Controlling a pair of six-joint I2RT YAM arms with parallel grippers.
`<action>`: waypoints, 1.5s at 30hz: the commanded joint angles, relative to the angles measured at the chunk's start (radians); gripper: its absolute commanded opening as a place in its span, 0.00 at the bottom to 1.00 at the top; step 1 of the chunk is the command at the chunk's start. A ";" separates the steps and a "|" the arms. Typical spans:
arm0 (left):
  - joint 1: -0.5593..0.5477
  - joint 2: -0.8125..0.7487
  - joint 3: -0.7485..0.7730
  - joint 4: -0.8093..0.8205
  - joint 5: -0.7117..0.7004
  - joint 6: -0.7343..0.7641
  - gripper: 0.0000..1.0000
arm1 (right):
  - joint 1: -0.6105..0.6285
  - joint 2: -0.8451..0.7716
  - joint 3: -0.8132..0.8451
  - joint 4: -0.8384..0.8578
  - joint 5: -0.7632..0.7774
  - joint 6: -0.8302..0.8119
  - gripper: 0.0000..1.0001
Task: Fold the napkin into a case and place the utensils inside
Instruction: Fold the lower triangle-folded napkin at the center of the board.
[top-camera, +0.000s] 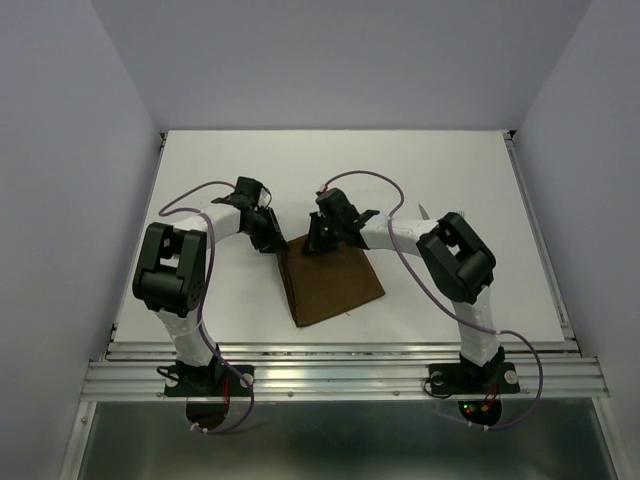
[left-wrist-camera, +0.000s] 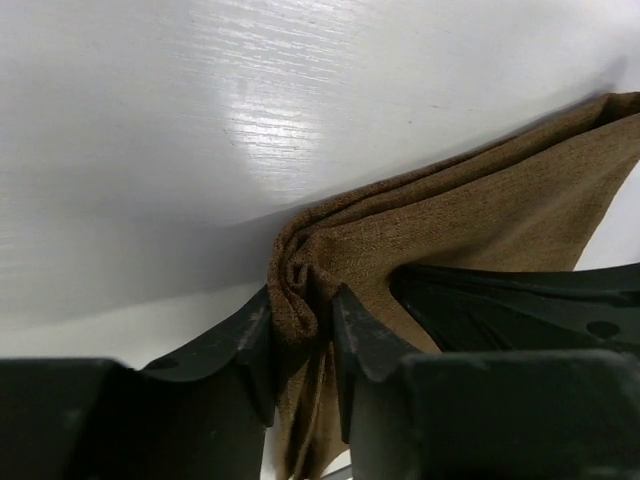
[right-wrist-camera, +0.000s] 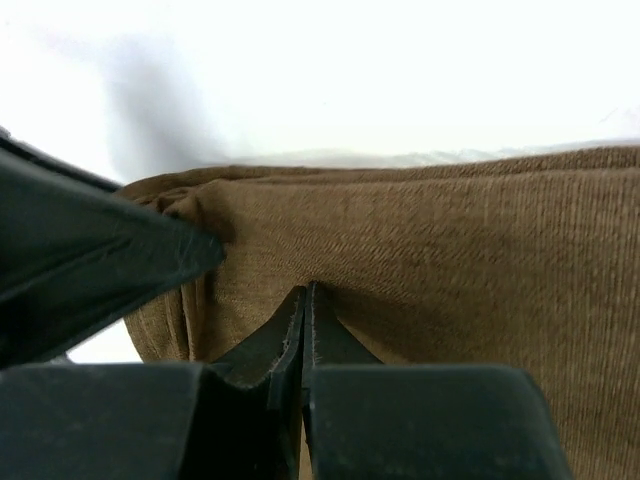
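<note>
The brown napkin (top-camera: 332, 285) lies folded in the table's middle, narrower at its far end. My left gripper (top-camera: 270, 238) is at its far left corner. In the left wrist view its jaws (left-wrist-camera: 303, 300) stand slightly apart around that bunched corner (left-wrist-camera: 295, 275), which touches one finger with a dark gap beside the other. My right gripper (top-camera: 318, 240) is at the far edge beside it. Its fingers (right-wrist-camera: 305, 292) are shut flush together, tips against the cloth (right-wrist-camera: 450, 250); no cloth shows between them. The utensils are mostly hidden behind the right arm; only silver tips (top-camera: 423, 211) show.
The white table (top-camera: 200, 180) has a metal rail (top-camera: 340, 375) along its near edge and grey walls on three sides. The two grippers are close together over the napkin's far edge; the left gripper's finger (right-wrist-camera: 100, 250) shows in the right wrist view.
</note>
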 joint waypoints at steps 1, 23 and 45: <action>-0.002 -0.002 0.045 -0.029 -0.007 0.029 0.43 | 0.001 0.030 0.050 -0.025 0.066 0.020 0.01; 0.002 -0.017 0.039 -0.025 -0.108 0.050 0.30 | 0.001 0.031 0.012 -0.025 0.103 0.052 0.01; 0.002 -0.011 0.085 -0.082 -0.057 0.001 0.00 | 0.001 0.039 0.108 0.009 -0.006 0.032 0.01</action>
